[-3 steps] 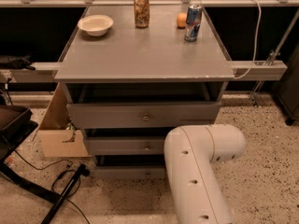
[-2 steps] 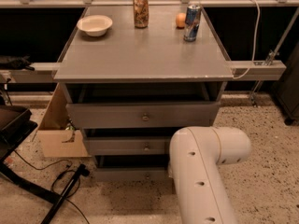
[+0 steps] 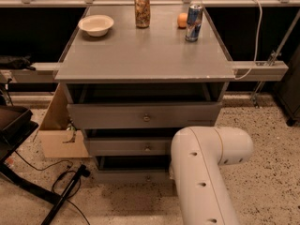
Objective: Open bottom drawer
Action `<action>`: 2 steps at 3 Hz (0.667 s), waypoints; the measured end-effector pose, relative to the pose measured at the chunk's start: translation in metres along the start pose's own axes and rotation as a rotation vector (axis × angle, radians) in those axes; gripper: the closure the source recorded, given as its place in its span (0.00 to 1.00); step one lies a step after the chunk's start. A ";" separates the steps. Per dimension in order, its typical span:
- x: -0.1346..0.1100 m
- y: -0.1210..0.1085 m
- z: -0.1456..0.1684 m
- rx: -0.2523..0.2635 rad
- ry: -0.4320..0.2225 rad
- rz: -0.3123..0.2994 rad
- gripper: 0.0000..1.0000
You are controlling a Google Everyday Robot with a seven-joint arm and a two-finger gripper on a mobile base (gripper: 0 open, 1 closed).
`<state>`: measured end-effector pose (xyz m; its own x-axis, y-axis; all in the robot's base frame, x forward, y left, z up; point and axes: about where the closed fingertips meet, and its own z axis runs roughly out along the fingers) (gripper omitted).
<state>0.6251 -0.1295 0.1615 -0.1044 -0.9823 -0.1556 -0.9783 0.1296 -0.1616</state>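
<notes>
Three grey drawers (image 3: 145, 117) ajar, bottom drawer (image 3: 133, 176) among them; pincer out of sight.

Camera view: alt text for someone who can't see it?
A white robot arm bends in front of a grey three-drawer cabinet, partly covering the bottom drawer; the gripper is out of sight. On top stand a white bowl, a brown can, a blue can and an orange.
</notes>
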 end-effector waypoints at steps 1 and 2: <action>0.003 0.010 -0.004 -0.024 0.002 0.008 1.00; 0.003 0.010 -0.004 -0.024 0.002 0.008 1.00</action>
<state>0.6142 -0.1318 0.1634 -0.1127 -0.9814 -0.1553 -0.9814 0.1344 -0.1373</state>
